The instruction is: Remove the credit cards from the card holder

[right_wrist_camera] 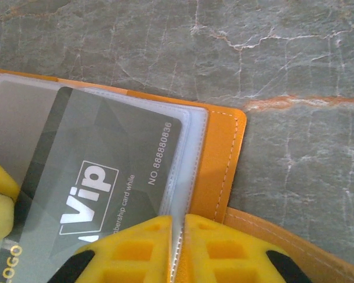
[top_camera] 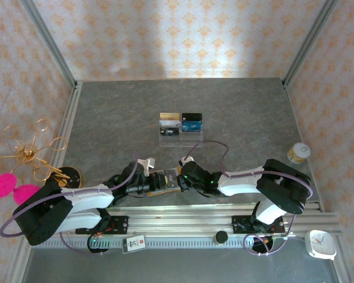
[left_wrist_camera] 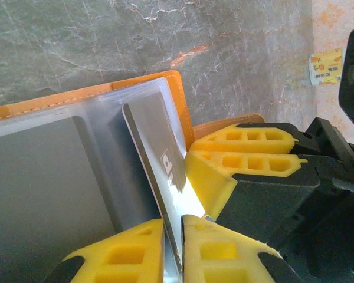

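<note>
Left gripper (left_wrist_camera: 173, 229): pinched the grey VIP card (left_wrist_camera: 155, 147) by its edge.
Right gripper (right_wrist_camera: 178, 225): clamped the orange card holder (right_wrist_camera: 221, 154) sleeve.

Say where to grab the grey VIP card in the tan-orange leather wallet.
Pinch the grey VIP card by its free edge, coming from the side opposite the stitched border of the tan-orange leather wallet; the far edge sits in the clear sleeve.

card (right_wrist_camera: 106, 171) in card holder (right_wrist_camera: 221, 153), display stand (top_camera: 181, 134) behind
</note>
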Tool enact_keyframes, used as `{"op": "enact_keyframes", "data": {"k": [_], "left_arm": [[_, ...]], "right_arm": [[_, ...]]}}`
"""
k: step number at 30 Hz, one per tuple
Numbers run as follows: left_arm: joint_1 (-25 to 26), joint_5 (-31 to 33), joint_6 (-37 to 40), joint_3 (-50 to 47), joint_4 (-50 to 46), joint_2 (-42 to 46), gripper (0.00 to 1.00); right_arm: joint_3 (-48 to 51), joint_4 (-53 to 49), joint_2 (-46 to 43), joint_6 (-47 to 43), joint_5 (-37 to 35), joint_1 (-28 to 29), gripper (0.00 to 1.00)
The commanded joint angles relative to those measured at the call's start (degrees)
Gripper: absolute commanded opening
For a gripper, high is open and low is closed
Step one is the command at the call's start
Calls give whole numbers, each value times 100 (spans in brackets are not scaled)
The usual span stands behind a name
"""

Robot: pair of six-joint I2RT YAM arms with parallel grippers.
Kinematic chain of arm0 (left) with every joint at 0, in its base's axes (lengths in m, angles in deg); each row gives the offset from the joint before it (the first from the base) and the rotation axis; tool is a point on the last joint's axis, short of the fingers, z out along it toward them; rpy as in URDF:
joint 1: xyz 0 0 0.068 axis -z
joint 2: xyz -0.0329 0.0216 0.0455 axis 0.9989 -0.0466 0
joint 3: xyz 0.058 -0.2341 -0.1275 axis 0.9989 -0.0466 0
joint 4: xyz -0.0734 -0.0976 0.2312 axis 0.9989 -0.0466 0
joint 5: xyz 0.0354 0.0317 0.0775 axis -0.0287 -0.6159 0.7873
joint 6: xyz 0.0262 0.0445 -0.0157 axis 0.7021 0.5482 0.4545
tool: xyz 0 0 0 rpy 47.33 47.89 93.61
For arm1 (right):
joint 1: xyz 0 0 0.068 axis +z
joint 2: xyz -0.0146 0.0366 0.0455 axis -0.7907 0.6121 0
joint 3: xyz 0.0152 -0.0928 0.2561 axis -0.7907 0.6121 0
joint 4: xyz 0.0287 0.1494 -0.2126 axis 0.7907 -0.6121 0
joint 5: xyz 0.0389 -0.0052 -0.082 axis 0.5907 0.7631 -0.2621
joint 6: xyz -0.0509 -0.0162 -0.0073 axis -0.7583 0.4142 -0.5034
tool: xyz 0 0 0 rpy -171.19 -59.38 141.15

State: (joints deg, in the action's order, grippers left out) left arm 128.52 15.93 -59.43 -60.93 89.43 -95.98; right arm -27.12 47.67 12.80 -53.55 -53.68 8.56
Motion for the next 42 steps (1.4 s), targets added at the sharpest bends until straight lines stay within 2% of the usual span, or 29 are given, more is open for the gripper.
{"op": "enact_keyframes", "data": {"k": [1,5,13,21,24,28,31,34,38,42], "left_arm": [[-45,25,54,-5,160,-30,12],[-45,-67,87,-7,289,-95,0],[-110,99,273,-56,-379,343,0],[-199,39,313,-203,-646,718,0],[-212,92,357,-220,-752,857,0],[-236,53,406,-219,-782,857,0],[-243,25,398,-254,-724,872,0],[-261,14,414,-255,-688,901,0],[-280,-17,402,-293,-557,852,0],[-321,-74,379,-304,-431,805,0]], "right_arm": [[81,-596,46,64,49,62,14],[77,-596,64,80,48,58,14],[205,-712,-24,244,-264,54,13],[318,-779,-129,464,-492,44,13],[316,-772,-230,442,-521,40,18],[256,-816,-670,147,-415,40,35],[181,-896,-963,-43,-376,50,43],[68,-907,-1055,-157,-212,59,44],[-10,-978,-1023,-104,-523,61,45],[-14,-633,-861,-190,22,64,48]]}}
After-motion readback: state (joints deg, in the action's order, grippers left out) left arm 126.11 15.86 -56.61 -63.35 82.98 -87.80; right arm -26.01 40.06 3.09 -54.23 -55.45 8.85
